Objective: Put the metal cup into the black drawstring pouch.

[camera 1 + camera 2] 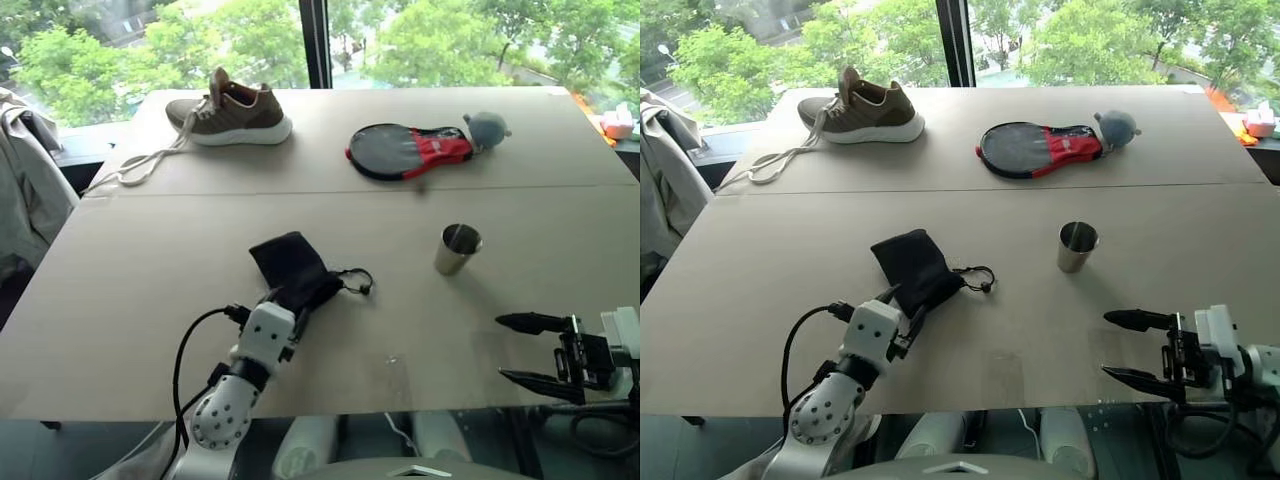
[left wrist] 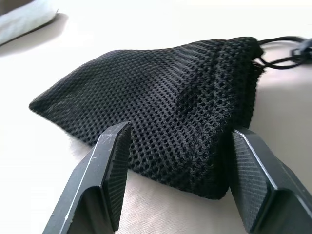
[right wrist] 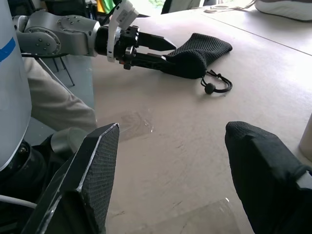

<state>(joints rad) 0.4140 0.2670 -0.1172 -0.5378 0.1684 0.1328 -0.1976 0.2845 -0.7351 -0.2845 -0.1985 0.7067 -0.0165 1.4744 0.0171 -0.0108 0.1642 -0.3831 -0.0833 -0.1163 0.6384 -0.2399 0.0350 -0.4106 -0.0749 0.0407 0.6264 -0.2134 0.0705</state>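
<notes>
A: Pouch first: the left pincer [image 1: 290,312] is spread around the near end of the black drawstring pouch [image 1: 293,268], not clamped, as it lies flat mid-worktop [image 1: 120,300].

B: Risk is pinching both mesh layers, leaving the mouth shut.

A: The right pincer [image 1: 528,350] gapes wide and empty, well short of the upright metal cup [image 1: 458,249].

B: A clumsy reach could topple it.

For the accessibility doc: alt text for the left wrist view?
The left gripper's two open black fingers straddle the near end of a black mesh pouch lying on a pale table, not yet closed on it. The pouch's cord trails off at its far end.
</notes>
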